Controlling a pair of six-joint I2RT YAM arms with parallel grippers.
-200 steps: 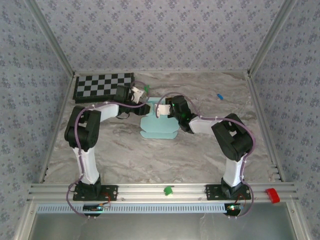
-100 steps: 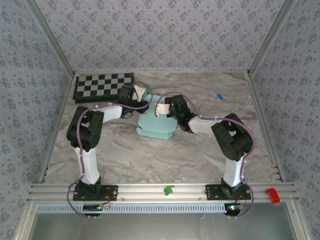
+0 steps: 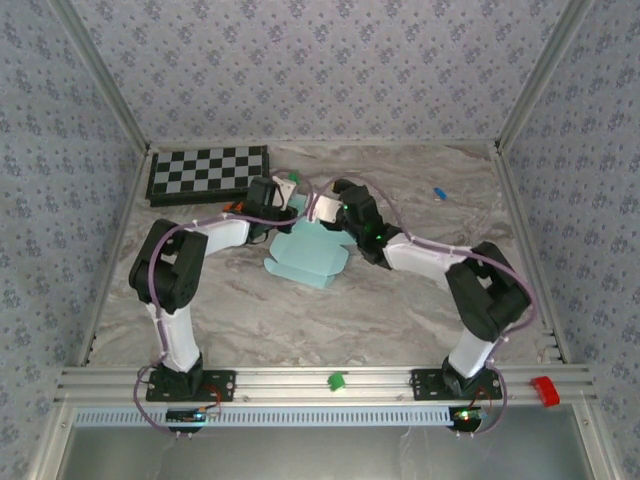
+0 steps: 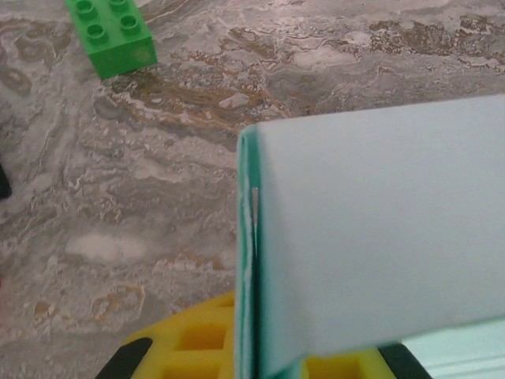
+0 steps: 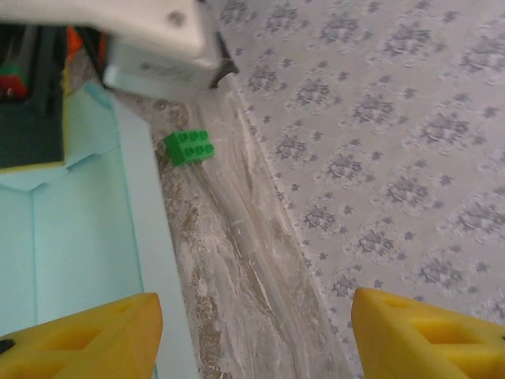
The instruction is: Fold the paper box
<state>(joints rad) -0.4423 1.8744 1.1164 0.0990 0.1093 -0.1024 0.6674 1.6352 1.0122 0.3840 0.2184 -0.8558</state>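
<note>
Near the middle of the marbled table [image 3: 400, 310], between the two wrists, lies the pale blue paper box [image 3: 303, 258], a partly folded sheet with its near part flat and a far flap raised. The left gripper [image 4: 252, 357] is clenched on this raised flap, and its yellow fingers [image 4: 193, 341] stand close on both sides of the creased edge. The right gripper [image 5: 252, 332] is released, its fingers wide apart above the box's edge, holding nothing. I judge that the step in hand is to bring the flap upright. To do it well, the left should turn the flap about the crease without pulling the sheet. The right should press the flat panel down beside the crease, so the box does not slide toward the green brick [image 4: 110, 31].
</note>
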